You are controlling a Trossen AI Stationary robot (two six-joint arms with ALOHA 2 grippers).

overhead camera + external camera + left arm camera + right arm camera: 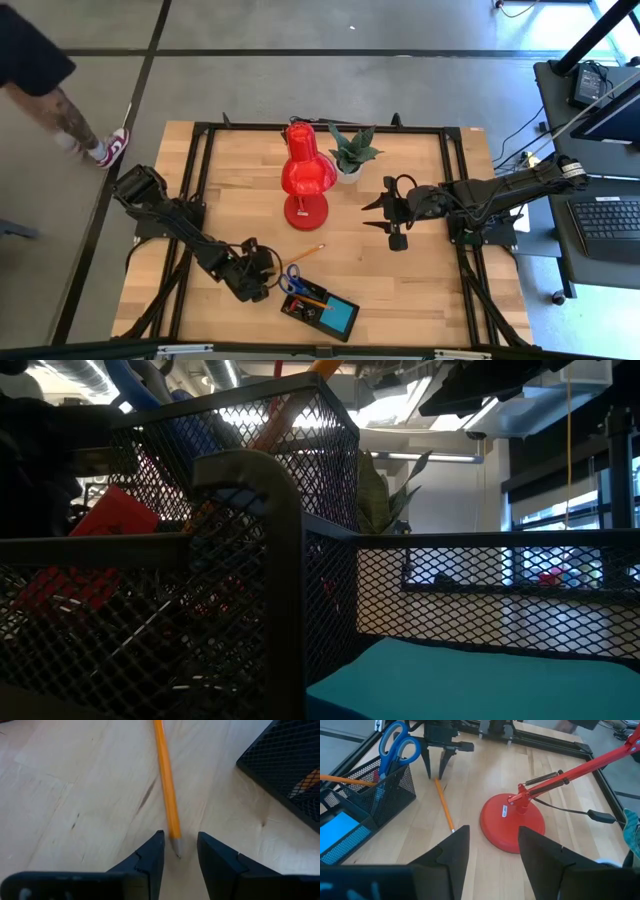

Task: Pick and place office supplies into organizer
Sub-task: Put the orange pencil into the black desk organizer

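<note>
An orange pencil (167, 785) lies flat on the wooden table, left of the black mesh organizer (375, 795). My left gripper (179, 845) points steeply down, open, with one finger on each side of the pencil's grey end (176, 847) and a gap on both sides. The high view shows this gripper (265, 275) near the table's front. The organizer (320, 308) holds blue-handled scissors (395, 745), another orange pencil (345, 780) and a blue note pad (340, 830). My right gripper (385, 215) waits open above the table's right half.
A big red desk lamp (305, 180) stands mid-table, its round base (512, 822) close to the pencil's other end. A small green potted plant (350, 150) sits behind it. A person's leg (85, 130) shows beyond the table's far left corner.
</note>
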